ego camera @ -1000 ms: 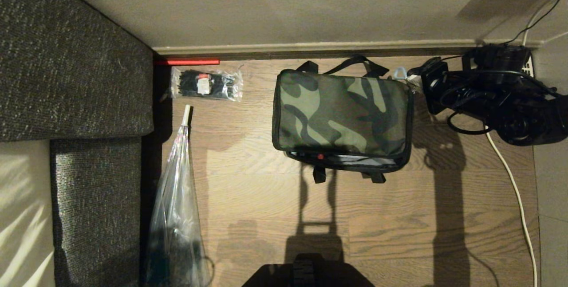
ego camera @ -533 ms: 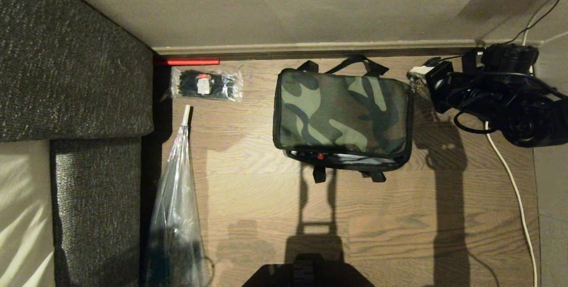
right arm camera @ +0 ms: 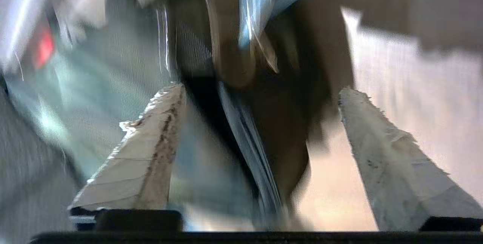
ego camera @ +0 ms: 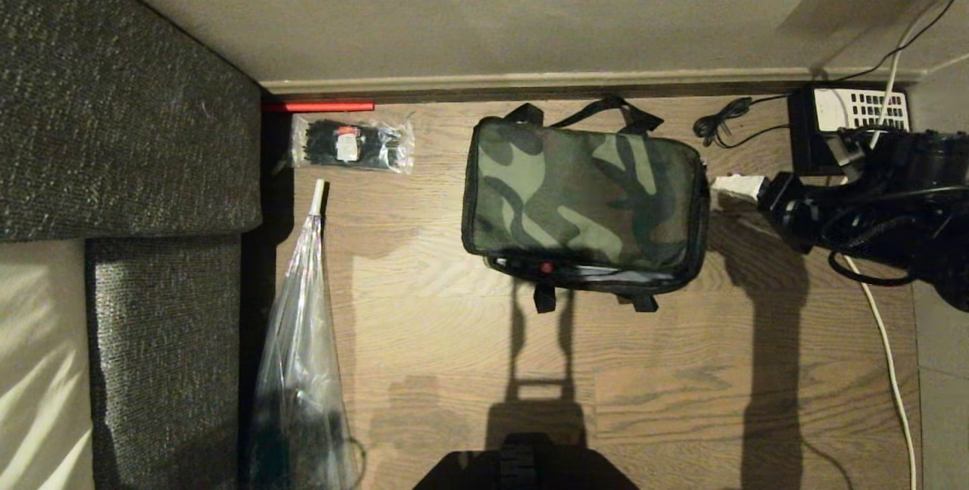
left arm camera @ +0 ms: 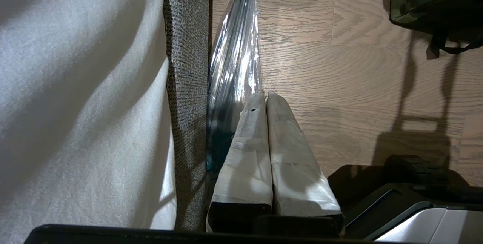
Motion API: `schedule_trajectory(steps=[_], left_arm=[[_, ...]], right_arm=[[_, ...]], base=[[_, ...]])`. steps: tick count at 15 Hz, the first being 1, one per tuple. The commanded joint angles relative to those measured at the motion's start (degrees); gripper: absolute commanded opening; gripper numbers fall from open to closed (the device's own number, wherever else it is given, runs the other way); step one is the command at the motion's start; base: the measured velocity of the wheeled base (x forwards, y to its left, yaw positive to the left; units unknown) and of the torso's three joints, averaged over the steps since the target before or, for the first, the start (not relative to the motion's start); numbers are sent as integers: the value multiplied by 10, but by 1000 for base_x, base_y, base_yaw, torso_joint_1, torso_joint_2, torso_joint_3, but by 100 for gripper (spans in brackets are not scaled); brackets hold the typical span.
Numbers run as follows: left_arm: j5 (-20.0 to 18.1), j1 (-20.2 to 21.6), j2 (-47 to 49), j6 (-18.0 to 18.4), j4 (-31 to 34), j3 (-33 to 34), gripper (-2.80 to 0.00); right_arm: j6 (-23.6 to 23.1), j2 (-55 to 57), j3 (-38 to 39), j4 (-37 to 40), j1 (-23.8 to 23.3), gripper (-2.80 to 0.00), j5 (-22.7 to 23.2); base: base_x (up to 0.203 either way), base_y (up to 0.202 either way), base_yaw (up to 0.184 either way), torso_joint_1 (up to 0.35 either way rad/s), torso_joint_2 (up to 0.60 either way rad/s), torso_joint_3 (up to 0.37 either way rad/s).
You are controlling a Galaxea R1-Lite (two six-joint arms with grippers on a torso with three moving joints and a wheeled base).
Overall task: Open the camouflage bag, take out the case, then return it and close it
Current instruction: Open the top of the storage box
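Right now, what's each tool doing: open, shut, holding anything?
Left tool: shut, holding nothing, parked beside the sofa.
Right tool: open, holding nothing, just right of the camouflage bag.

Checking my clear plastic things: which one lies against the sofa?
The long tapering clear umbrella; the short packet of black cable ties lies flat by the back wall.
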Motion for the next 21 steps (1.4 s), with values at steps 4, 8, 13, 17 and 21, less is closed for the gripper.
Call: schedule_trajectory(steps=[4, 8, 13, 17, 21], left_arm=[[0, 1, -1, 0, 0, 0, -280], [0, 1, 0, 0, 0, 0, -280], [0, 1, 0, 0, 0, 0, -280], [0, 0, 0, 0, 0, 0, -280], [0, 1, 0, 0, 0, 0, -280]], right_arm=[[-249, -164, 85, 274, -7, 0, 35], [-272, -175, 109, 340, 1, 0, 125], [-131, -112, 105, 185, 13, 0, 152], [-1, -30, 68, 21, 39, 0, 148], [31, 19, 52, -82, 45, 0, 146]], base=[[0, 0, 0, 0, 0, 0], [0, 0, 0, 0, 0, 0], [0, 0, 0, 0, 0, 0], [0, 0, 0, 0, 0, 0], [0, 0, 0, 0, 0, 0]])
